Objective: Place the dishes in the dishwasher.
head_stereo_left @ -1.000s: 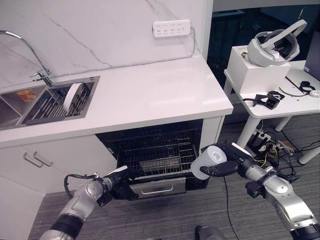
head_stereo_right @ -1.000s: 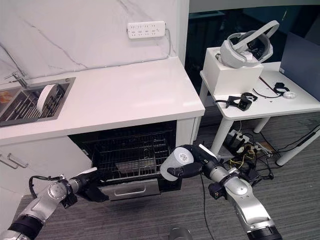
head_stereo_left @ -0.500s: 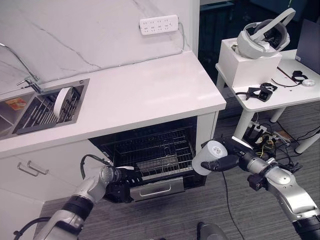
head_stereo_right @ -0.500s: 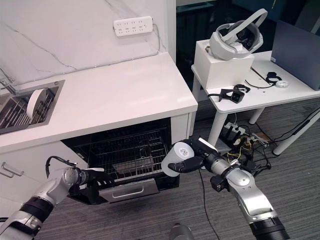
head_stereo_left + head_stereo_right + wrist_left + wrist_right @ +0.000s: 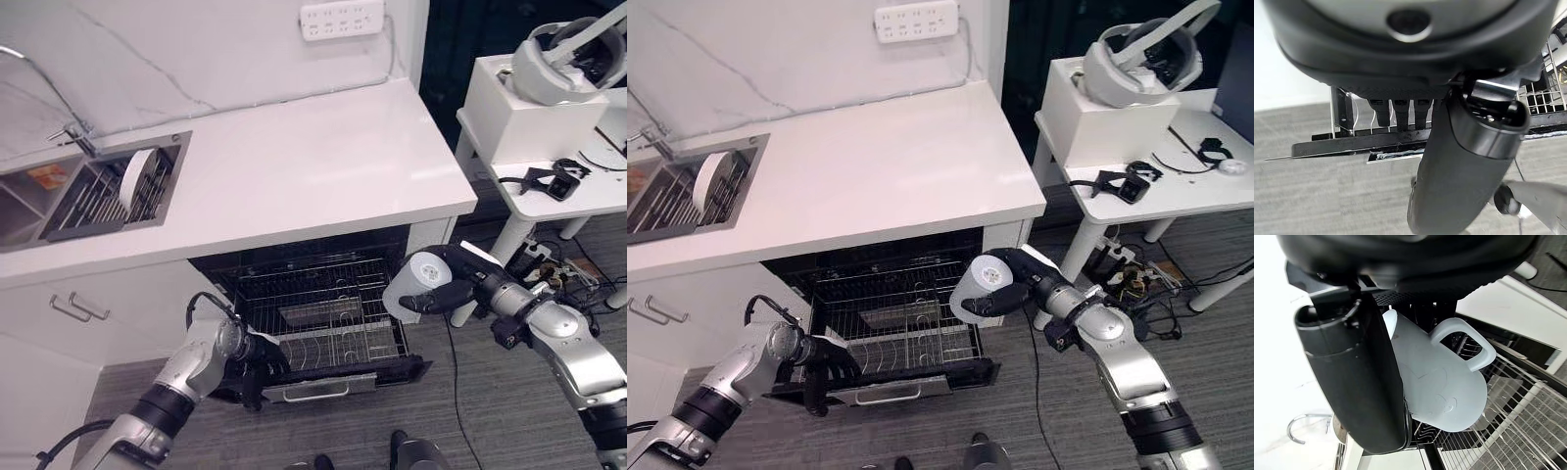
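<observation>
The right hand (image 5: 1014, 290) holds a white mug (image 5: 978, 287) with its fingers and thumb curled around it, the mug upside down in the air just beside the right edge of the dishwasher rack (image 5: 328, 318). The rack is pulled out from under the white counter (image 5: 294, 176). The left hand (image 5: 257, 357) is at the front left corner of the rack, its fingers bent over the rack's front edge. A white plate (image 5: 137, 176) stands upright in the sink (image 5: 69, 211)
</observation>
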`<state>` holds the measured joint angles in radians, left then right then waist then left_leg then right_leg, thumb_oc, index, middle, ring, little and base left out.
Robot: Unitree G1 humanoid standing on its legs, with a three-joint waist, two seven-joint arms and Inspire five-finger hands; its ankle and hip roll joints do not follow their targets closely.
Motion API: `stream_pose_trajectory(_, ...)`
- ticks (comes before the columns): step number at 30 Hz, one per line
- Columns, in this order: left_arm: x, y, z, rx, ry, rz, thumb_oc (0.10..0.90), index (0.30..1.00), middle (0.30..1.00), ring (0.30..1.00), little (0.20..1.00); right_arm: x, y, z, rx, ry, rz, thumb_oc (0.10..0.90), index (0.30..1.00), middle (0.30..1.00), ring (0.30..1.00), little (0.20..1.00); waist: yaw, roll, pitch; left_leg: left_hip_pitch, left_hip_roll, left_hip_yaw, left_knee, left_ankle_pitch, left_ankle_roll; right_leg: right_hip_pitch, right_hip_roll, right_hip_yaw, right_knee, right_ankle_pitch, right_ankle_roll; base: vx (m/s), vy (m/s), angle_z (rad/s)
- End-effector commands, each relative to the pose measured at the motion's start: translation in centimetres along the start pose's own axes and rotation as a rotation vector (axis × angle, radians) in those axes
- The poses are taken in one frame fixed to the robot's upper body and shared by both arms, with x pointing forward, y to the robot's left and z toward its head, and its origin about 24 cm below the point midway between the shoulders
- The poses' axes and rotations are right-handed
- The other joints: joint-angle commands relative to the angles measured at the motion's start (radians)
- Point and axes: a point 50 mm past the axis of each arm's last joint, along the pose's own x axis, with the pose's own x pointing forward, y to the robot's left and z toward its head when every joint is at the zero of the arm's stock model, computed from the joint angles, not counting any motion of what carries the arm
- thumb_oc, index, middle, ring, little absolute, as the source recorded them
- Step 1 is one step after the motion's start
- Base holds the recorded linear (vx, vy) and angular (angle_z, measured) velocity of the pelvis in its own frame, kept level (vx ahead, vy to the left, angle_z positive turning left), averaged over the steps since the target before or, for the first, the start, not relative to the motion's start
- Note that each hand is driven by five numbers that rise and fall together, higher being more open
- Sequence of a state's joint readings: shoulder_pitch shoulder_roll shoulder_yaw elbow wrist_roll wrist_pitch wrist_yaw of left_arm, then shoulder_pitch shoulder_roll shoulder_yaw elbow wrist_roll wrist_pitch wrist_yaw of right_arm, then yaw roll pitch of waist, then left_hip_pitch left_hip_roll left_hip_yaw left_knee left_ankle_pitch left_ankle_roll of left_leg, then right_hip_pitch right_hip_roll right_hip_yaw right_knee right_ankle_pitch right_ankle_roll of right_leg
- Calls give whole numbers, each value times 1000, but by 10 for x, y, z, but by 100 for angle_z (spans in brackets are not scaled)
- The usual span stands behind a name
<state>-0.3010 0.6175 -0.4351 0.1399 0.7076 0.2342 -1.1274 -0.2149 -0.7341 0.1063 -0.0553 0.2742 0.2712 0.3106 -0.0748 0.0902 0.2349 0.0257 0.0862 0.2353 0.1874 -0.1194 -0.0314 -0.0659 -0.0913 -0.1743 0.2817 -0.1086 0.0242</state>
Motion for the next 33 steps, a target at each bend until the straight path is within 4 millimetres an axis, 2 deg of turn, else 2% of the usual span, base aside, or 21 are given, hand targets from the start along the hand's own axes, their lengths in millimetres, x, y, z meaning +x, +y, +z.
stream_pose_trajectory(1, 7, -67, -30, -50, 53, -416, 800, 900, 900, 900, 900, 10, -23, 59, -100, -244, -124, 400, 300, 300, 300, 300, 41, -60, -11, -61, 1, -22, 113, -116, 30, 17, -48, -42, 18, -112, 109, -25, -2, 30)
stream_pose_trajectory(8, -9, -49, -19, -155, -118, -260, 800, 900, 900, 900, 900, 23, -21, 36, -139, -157, -171, 400, 300, 300, 300, 300, 76, -53, 7, -83, -6, -50, 113, -97, 24, 21, -57, -73, 18, -110, 100, -3, 3, 24)
stream_pose_trajectory(12, -35, -16, -13, -384, -401, 79, 800, 900, 900, 900, 900, 25, -17, 14, -154, -74, -194, 400, 300, 300, 300, 300, 102, -45, 19, -95, -5, -62, 113, -84, 19, 25, -64, -94, 18, -108, 94, 16, 20, 17)
stream_pose_trajectory(13, -51, 0, -13, -459, -531, 270, 800, 900, 900, 900, 900, 24, -18, 5, -151, -40, -207, 400, 300, 300, 300, 300, 114, -44, 25, -95, -6, -66, 113, -82, 16, 29, -67, -101, 18, -107, 92, 16, 20, 15)
stream_pose_trajectory(14, -61, 8, -15, -527, -608, 367, 800, 900, 900, 900, 900, 24, -19, 1, -148, -21, -213, 400, 300, 300, 300, 300, 119, -44, 28, -98, -6, -68, 113, -78, 15, 29, -70, -104, 18, -104, 92, 23, 7, 20)
stream_pose_trajectory(15, -79, 21, -21, -688, -777, 532, 800, 900, 900, 900, 900, 24, -19, -13, -145, 23, -236, 400, 300, 300, 300, 300, 136, -47, 37, -105, -5, -74, 113, -69, 12, 29, -76, -114, 18, -99, 90, 9, -15, 35)
stream_pose_trajectory(16, -88, 24, -25, -759, -873, 632, 800, 900, 900, 900, 900, 25, -19, -19, -140, 48, -253, 400, 300, 300, 300, 300, 149, -49, 44, -111, -5, -80, 113, -62, 8, 28, -79, -121, 18, -94, 88, 10, -32, 35)
stream_pose_trajectory(18, -94, 25, -27, -834, -979, 723, 800, 900, 900, 900, 900, 28, -21, -23, -135, 72, -271, 400, 300, 300, 300, 300, 166, -53, 55, -119, -5, -88, 113, -56, 7, 25, -82, -130, 18, -88, 85, -16, -39, 28)
stream_pose_trajectory(20, -98, 23, -25, -879, -1062, 786, 800, 900, 900, 900, 900, 31, -22, -20, -145, 76, -296, 400, 300, 300, 300, 300, 179, -55, 73, -137, -5, -92, 113, -51, 6, 10, -85, -136, 18, -82, 83, -117, -56, 23)
stream_pose_trajectory(22, -104, 24, -21, -847, -1098, 851, 800, 900, 900, 900, 900, 37, -30, -10, -163, 66, -333, 400, 300, 300, 300, 300, 189, -54, 101, -160, -6, -96, 113, -45, 7, -11, -83, -136, 18, -76, 79, -165, -48, 9)
stream_pose_trajectory(27, -127, 40, -13, -831, -1238, 959, 800, 900, 900, 900, 900, 46, -49, 6, -196, 15, -373, 400, 300, 300, 300, 300, 198, -49, 131, -191, -8, -98, 113, -42, 9, -43, -87, -136, 18, -69, 80, -115, -25, 1)
stream_pose_trajectory(33, -143, 51, 3, -786, -1341, 999, 800, 900, 900, 900, 900, 49, -68, 6, -200, 35, -439, 400, 300, 300, 300, 300, 204, -46, 147, -203, -3, -93, 113, -44, 9, -58, -89, -145, 18, -62, 82, -49, -44, 3)
